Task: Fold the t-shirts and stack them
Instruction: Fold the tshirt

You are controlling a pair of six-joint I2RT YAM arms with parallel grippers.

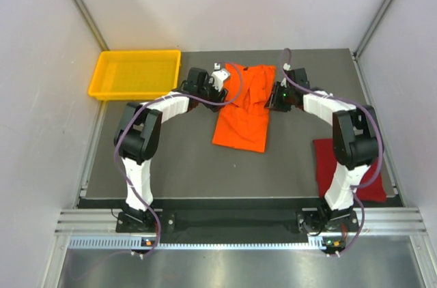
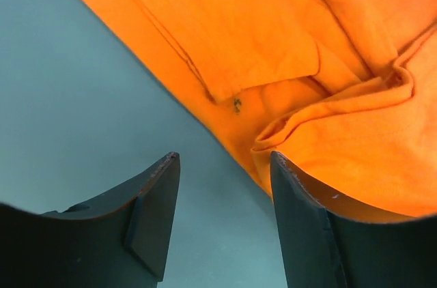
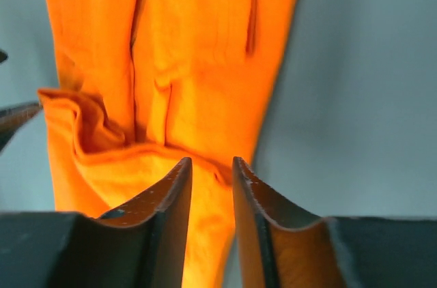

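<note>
Top external view: the orange shirt (image 1: 240,117) lies mid-table (image 1: 177,158), folded into a narrow strip and bunched at its far end between the two arms. The red shirt (image 1: 323,165) lies at the near right, partly under the right arm. On the orange cloth, beside a hem, sits one small dark mark (image 2: 237,104), too small to read. The left gripper (image 2: 225,158) has its jaws wide apart over bare table at the cloth's edge. The right gripper (image 3: 212,162) has its jaws slightly apart above a rumpled fold.
</note>
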